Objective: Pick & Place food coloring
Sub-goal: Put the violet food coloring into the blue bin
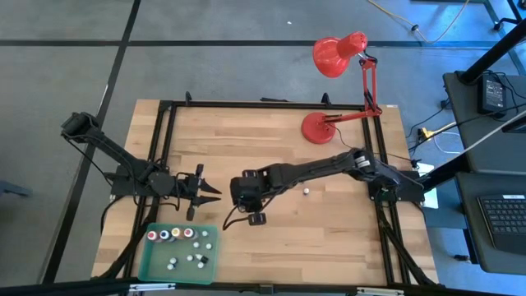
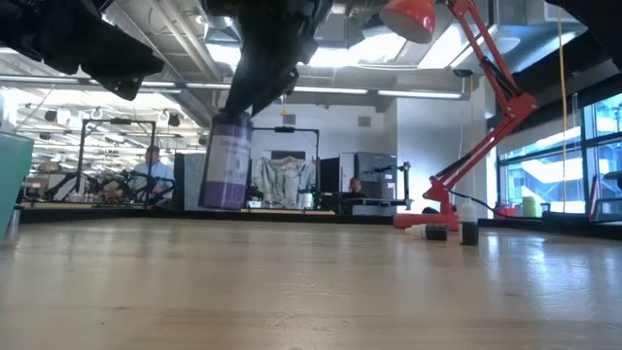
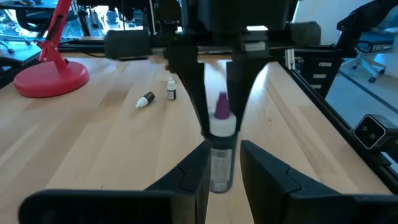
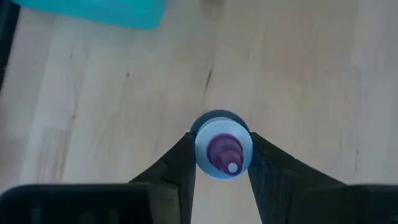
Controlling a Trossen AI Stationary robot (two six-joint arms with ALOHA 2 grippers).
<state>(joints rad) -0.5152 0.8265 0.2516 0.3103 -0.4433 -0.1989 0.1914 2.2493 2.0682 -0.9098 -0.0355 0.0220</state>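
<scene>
My right gripper (image 1: pixel 245 191) is over the middle of the table, shut on a small food coloring bottle (image 2: pixel 225 160) with a purple body, a white collar and a purple tip. The bottle is upright, a little above the wood. My left gripper (image 1: pixel 215 196) waits just to its left, pointing at it. Its fingers stand a little apart and hold nothing; the bottle (image 3: pixel 221 146) shows through their gap. Several more food coloring bottles stand in the green tray (image 1: pixel 156 263) at the near left. Two more rest on the wood: one lies on its side (image 3: pixel 145 100), one stands (image 3: pixel 171 91). My right gripper pinches the bottle between its two fingers just under the white collar (image 3: pixel 221 127), at the top of the body. The fingers (image 4: pixel 177 165) come from above, pointing steeply down, one on each side. The bottle hangs upright below them, its base clear of the table.
A red desk lamp has its round base (image 1: pixel 316 127) on the far right of the table and its shade (image 1: pixel 333 56) beyond the far edge. Black frame rails (image 1: pixel 164 156) run along the table's left and right sides. Bare wood lies between the grippers and the tray.
</scene>
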